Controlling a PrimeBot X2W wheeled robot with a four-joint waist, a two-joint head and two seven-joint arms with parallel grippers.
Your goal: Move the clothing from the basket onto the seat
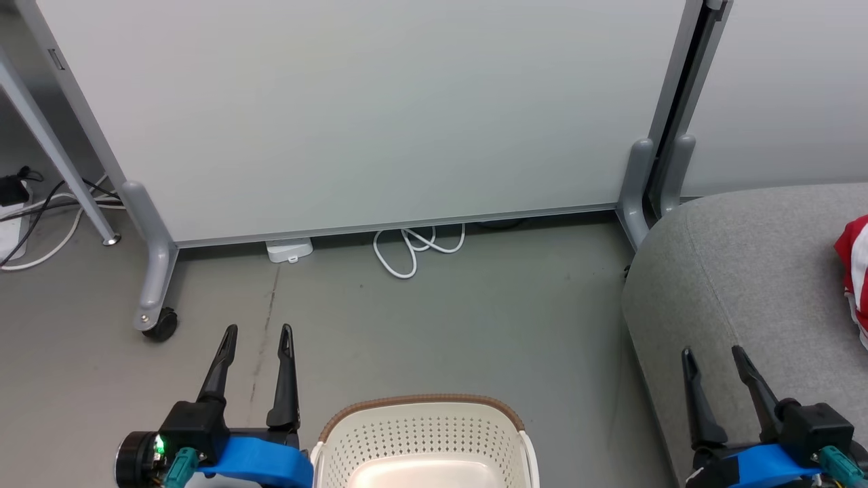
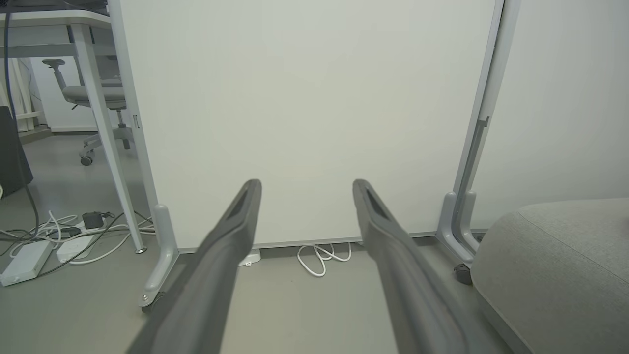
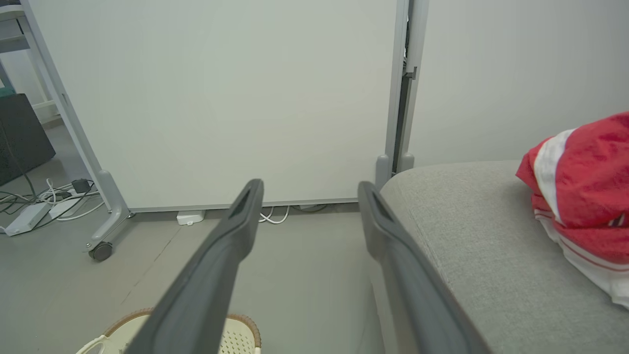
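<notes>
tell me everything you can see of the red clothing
The clothing is bright red soft fabric with white stripes and white trim along its lower edge, bunched in a heap. It lies on the grey seat, partly cut off by the picture's edge. Nothing but the seat touches what shows of it.

Red striped clothing (image 3: 585, 196) lies bunched on grey seat (image 3: 471, 236); cream basket (image 1: 424, 434) nearby.

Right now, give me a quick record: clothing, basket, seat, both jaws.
clothing: red and white, lying on the seat, cut by the picture's right edge
basket: on the floor, low in the head view; no clothing in the part that shows
seat: grey, right of the basket
left jaws: open, empty
right jaws: open, empty
</notes>
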